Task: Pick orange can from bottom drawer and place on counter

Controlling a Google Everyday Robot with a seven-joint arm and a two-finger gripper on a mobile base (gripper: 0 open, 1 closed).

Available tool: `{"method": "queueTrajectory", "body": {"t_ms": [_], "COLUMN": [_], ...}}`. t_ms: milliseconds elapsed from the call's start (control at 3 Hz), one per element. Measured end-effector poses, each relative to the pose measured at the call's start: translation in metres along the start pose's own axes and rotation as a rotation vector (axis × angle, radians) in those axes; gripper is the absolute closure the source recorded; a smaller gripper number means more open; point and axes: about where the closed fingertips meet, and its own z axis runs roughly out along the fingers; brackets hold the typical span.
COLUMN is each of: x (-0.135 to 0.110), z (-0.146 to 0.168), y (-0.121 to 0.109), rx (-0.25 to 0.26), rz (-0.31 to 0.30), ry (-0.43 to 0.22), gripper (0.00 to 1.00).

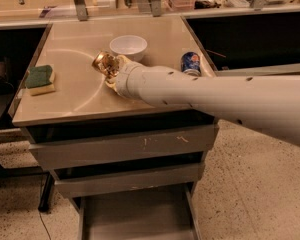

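The orange can [101, 62], golden and shiny, is over the middle of the beige counter [75, 96], just left of a white bowl. My gripper [110, 70], at the end of the thick white arm reaching in from the right, is opening around the can. I cannot tell whether the can rests on the surface or hangs just above it. The bottom drawer [135, 216] stands pulled out below, and the part of its grey floor in view is bare.
A white bowl [128, 46] sits behind the can. A blue can [190, 63] stands at the counter's right edge and a green-and-yellow sponge [40, 79] lies at the left. Black areas [250, 39] flank the counter. Two shallower drawers [125, 149] are nearly closed.
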Motion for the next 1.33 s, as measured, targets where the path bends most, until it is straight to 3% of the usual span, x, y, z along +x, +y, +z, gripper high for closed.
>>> {"method": "queueTrajectory", "body": {"t_ms": [1000, 1333], "x": [-0.0001, -0.0001], "z": [0.0000, 0.0000], "y": [0.0000, 0.0000], "rx": [0.000, 0.000], "rz": [0.000, 0.000], "ry": [0.000, 0.000], "gripper": [0.13, 0.00]}}
